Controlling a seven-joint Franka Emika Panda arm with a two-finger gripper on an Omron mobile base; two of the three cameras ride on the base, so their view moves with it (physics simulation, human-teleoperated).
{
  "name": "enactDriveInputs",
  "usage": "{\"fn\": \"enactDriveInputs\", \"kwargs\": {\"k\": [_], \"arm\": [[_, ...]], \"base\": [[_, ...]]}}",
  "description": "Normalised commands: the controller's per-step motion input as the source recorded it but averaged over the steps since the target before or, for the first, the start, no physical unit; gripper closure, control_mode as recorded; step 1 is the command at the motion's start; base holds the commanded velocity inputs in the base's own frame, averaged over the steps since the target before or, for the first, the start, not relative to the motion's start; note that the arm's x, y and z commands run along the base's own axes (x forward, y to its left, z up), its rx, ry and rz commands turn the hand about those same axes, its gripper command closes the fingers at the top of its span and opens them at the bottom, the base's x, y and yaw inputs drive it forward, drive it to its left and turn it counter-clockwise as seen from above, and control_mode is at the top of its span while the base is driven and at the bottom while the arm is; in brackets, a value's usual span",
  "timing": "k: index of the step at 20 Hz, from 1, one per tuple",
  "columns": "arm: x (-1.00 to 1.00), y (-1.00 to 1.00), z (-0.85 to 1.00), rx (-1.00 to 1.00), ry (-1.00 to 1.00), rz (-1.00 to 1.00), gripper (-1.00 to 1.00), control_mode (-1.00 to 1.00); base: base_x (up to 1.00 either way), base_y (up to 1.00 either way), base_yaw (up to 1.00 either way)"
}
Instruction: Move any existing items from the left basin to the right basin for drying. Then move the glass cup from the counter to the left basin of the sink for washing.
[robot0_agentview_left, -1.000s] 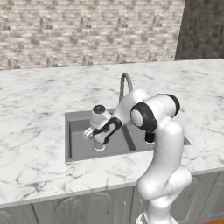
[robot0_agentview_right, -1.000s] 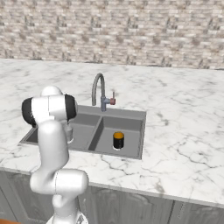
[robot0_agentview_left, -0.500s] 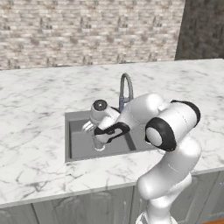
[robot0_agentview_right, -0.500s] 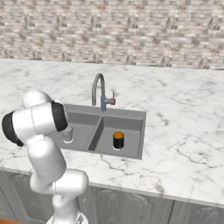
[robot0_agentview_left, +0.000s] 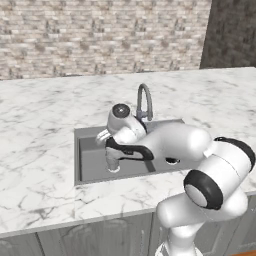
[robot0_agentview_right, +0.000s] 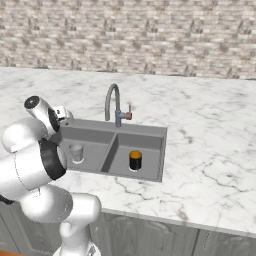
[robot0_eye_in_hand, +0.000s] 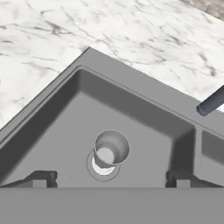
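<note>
The glass cup (robot0_eye_in_hand: 110, 151) stands upright on the white drain of the left basin (robot0_eye_in_hand: 65, 131). My gripper (robot0_eye_in_hand: 110, 178) hovers just above it, open, with nothing between the fingers and clear of the cup. From the base, the cup (robot0_agentview_left: 112, 160) (robot0_agentview_right: 76, 152) stands in the left basin (robot0_agentview_left: 92, 155) (robot0_agentview_right: 92, 142) under my hand. The black mug with the orange top (robot0_agentview_right: 135, 160) stands upright in the right basin (robot0_agentview_right: 147, 145) of the dark grey sink. My arm hides most of the right basin in the left base view.
The curved steel faucet (robot0_agentview_left: 144, 102) (robot0_agentview_right: 112, 100) (robot0_eye_in_hand: 212, 103) rises behind the divider, close to my forearm. White marble counter (robot0_agentview_left: 40, 120) (robot0_agentview_right: 210, 150) surrounds the sink, and a brick wall (robot0_agentview_right: 150, 40) stands behind it.
My hand has lifted off the glass cup, which stays standing in the left basin. The arm's elbow has swung lower and toward the counter's front. The mug has not moved.
</note>
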Motion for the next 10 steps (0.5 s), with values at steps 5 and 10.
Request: {"fn": "enactDriveInputs", "kwargs": {"k": [5,10], "arm": [[-0.32,-0.29,0.43,0.09,0.00,-0.07,-1.00,-1.00],[-0.39,-0.23,0.29,0.10,0.00,-0.04,-1.00,-1.00]], "base": [[0.00,0.00,0.00],[0.00,0.00,0.00]]}}
